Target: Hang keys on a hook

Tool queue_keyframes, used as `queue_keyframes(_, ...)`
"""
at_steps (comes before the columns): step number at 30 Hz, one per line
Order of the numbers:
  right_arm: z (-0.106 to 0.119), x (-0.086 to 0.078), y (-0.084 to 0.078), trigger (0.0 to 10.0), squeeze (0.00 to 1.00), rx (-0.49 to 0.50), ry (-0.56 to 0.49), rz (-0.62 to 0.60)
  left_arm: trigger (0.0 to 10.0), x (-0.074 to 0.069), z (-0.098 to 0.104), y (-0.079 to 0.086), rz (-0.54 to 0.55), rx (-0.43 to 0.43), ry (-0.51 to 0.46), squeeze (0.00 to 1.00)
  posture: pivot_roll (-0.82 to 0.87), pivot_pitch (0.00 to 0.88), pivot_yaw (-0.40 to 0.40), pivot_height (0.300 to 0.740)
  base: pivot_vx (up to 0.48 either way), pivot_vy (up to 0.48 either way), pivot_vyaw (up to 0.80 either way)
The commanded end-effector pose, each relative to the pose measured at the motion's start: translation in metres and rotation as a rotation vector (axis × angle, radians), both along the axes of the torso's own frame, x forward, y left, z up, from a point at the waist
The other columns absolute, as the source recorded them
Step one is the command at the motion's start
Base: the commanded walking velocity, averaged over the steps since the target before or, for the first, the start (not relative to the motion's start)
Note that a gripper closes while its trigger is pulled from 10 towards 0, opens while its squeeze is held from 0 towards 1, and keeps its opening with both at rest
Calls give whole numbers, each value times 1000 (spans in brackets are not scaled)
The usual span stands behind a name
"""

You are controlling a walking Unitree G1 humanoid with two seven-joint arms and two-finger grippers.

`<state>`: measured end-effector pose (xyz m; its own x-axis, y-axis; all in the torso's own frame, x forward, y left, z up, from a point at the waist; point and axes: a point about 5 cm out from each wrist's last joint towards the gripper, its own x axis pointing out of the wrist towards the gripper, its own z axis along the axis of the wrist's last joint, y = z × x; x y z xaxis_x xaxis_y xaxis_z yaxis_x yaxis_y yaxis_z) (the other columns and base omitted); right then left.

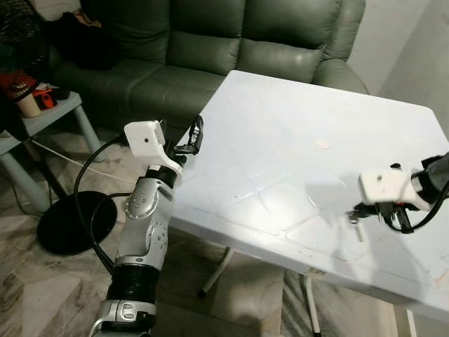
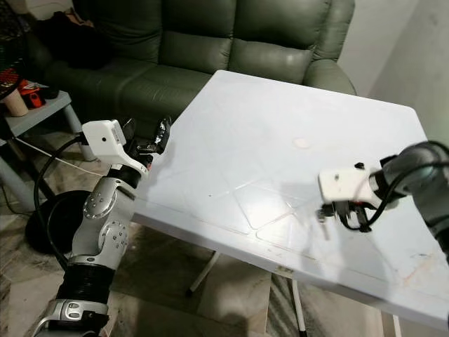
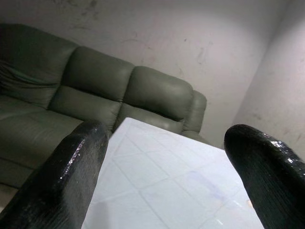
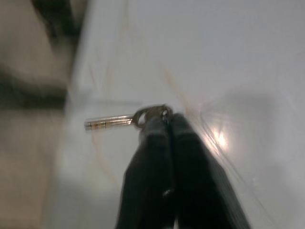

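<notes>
The right gripper [image 4: 167, 117] is pinched tight on the key [image 4: 112, 121] — fingers pressed together at the ring end, the silver blade sticking out sideways past the tips. It hangs low over the near side of the white table [image 1: 280, 140], the key clear of the surface.

Over on the other side, the left gripper [image 1: 191, 137] is raised at the table's left edge, fingers [image 3: 76, 162] spread wide, nothing between them.

Behind the table sits the green sofa [image 1: 210, 49], and a small side table [image 1: 49, 116] with clutter stands off to the left. No hook anywhere I can see, so the robot probably has to carry that key somewhere else.

And that's the worry. The grip looks thin: only the very tips hold the ring, and the blade pokes out free. I reckon a bump against the tabletop on the lift could twist it loose, and so could a jolt while walking. If it drops near the table's front edge, it may well slide off onto the floor.
</notes>
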<state>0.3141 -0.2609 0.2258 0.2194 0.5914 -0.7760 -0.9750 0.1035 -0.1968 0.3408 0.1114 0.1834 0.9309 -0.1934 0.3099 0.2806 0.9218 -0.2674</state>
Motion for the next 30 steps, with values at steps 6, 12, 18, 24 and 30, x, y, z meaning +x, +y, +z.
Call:
queue_keyframes(6, 43, 16, 29, 10000, 0, 890, 222, -101, 10000, -1, 6, -6, -4, -33, -21, 0, -40, 27, -77, 736, 0, 0, 0)
queue_keyframes(12, 13, 49, 36, 10000, 0, 696, -84, -434, 10000, -2, 6, -6, -1, -40, -20, 0, -29, 35, -74, 736, 0, 0, 0)
queue_keyframes(18, 2, 42, 24, 10000, 0, 62, -424, -252, 10000, -2, 7, -7, -5, -55, -19, 0, -35, 33, -72, 736, 0, 0, 0)
queue_keyframes(24, 1, 47, 15, 10000, 0, -94, -513, -262, 10000, -1, 8, -7, -1, -75, -17, 0, -41, 29, -79, 736, 0, 0, 0)
queue_keyframes(30, -6, 42, 0, 10000, 0, -292, -582, -123, 10000, -1, 8, -8, -4, -84, -15, 0, -39, 21, -82, 736, 0, 0, 0)
